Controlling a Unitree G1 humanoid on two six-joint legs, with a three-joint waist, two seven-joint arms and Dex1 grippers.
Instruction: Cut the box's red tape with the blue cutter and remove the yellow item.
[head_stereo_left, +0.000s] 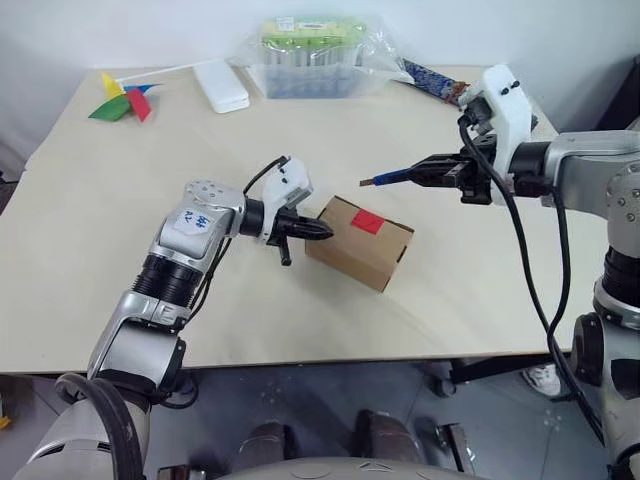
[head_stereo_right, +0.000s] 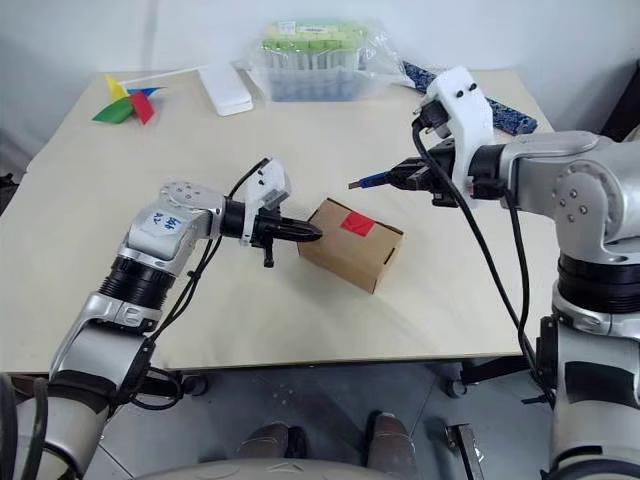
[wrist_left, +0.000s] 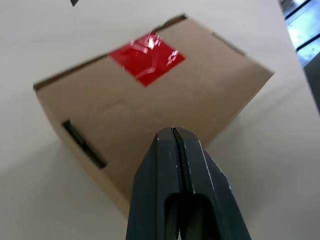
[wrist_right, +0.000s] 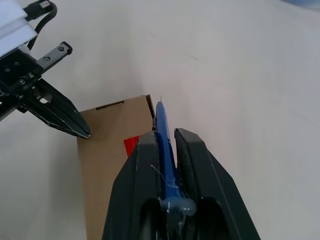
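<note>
No legible text, brand or number anywhere. Handwritten blue marks on white label (head_stereo_left: 196, 221) on left forearm, too small to read. Printing on green-lidded tub (head_stereo_left: 310, 55) likewise indecipherable.

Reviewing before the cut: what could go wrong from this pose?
1. The left gripper is shut, only its tips at the box's edge, gripping nothing; the box may slide or tip once the blade pushes.
2. The blue cutter sits clamped in the right gripper, above the box, not yet at the red tape; a slanted approach could miss the seam.
3. The left fingertips lie near the tape, so the blade could strike them.
</note>
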